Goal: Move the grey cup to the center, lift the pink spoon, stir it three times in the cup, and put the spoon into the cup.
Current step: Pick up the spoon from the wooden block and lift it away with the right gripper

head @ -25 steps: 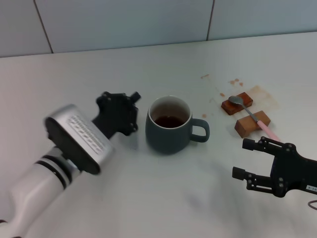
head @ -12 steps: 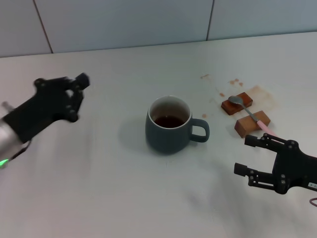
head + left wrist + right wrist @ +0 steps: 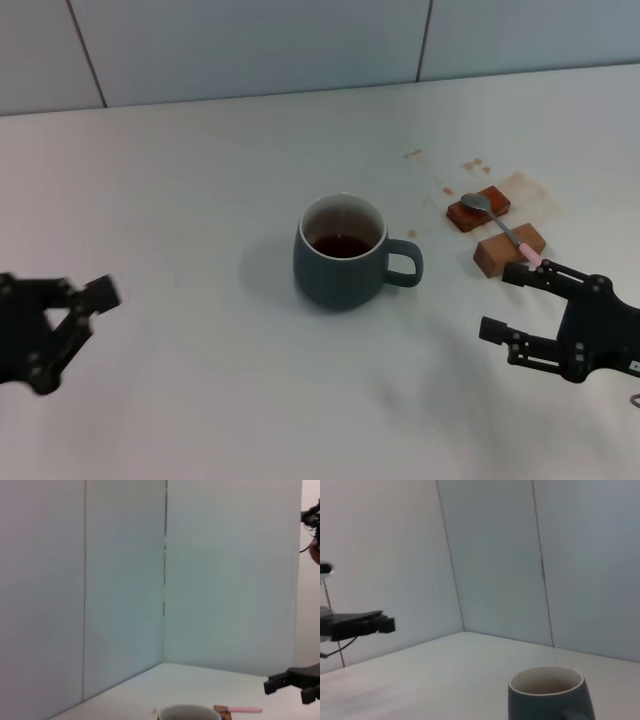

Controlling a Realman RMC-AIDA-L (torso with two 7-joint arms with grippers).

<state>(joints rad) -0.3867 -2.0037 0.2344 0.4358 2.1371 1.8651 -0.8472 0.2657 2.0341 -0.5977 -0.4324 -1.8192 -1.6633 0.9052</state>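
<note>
On the table (image 3: 200, 140): one grey cup (image 3: 342, 252), one pink spoon (image 3: 507, 229) across two wooden blocks (image 3: 509, 249), both tools (image 3: 515, 300) (image 3: 72, 322) apart.

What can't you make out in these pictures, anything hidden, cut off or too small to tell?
- Pink spoon: in the head view the end of its handle is hidden behind the right gripper.
- Grey cup: the left wrist view's edge cuts it off, leaving only the rim; the right wrist view crops its base and handle.
- Left gripper: partly cut off by the head view's edge.
</note>
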